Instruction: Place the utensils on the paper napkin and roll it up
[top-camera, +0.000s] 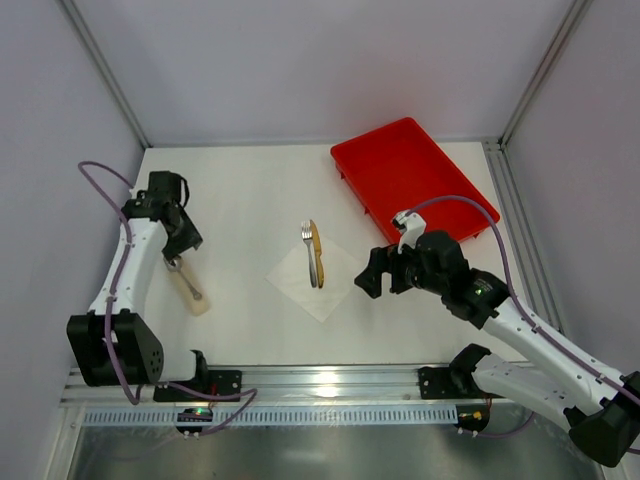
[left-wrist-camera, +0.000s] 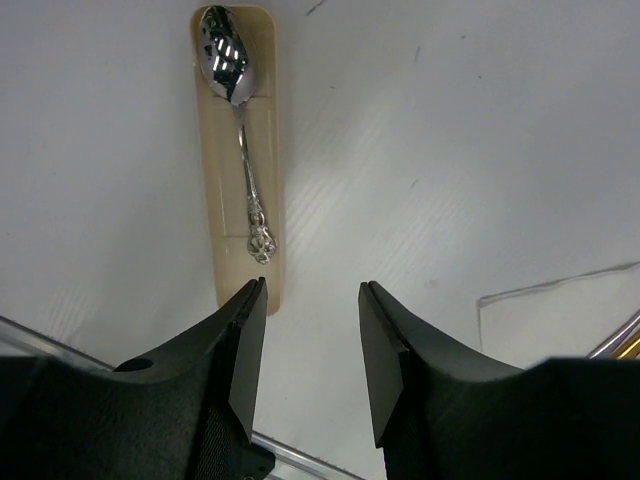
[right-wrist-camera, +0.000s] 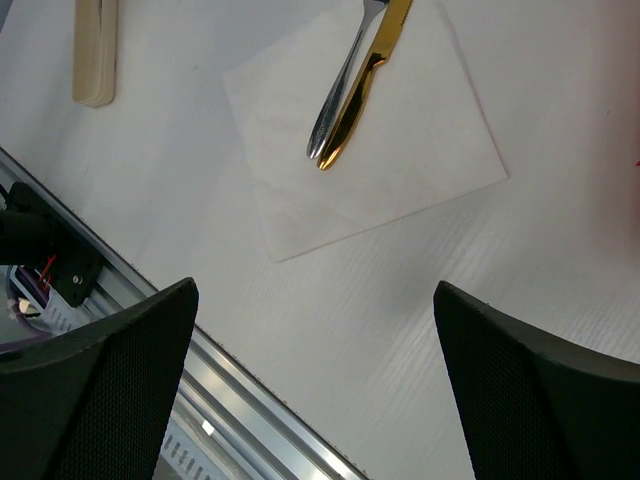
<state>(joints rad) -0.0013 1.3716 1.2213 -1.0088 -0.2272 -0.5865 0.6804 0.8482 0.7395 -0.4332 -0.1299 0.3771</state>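
Observation:
The white paper napkin (top-camera: 318, 284) (right-wrist-camera: 400, 150) lies at the table's middle. Two of the utensils rest side by side on its far part: a silver fork (top-camera: 309, 250) (right-wrist-camera: 340, 95) and a gold knife (top-camera: 318, 255) (right-wrist-camera: 367, 85). A third, a silver spoon (top-camera: 186, 279) (left-wrist-camera: 241, 130), lies on a flat beige piece (top-camera: 193, 292) (left-wrist-camera: 232, 215) at the left. My left gripper (top-camera: 180, 247) (left-wrist-camera: 313, 290) hovers well above the table near the spoon, open, with nothing between its fingers. My right gripper (top-camera: 374, 281) (right-wrist-camera: 315, 290) hangs wide open and empty just right of the napkin.
A red tray (top-camera: 410, 178) sits at the back right, behind my right arm. The metal rail of the table's front edge (top-camera: 320, 380) (right-wrist-camera: 250, 400) runs close below the napkin. A napkin corner (left-wrist-camera: 560, 320) shows at the right of the left wrist view.

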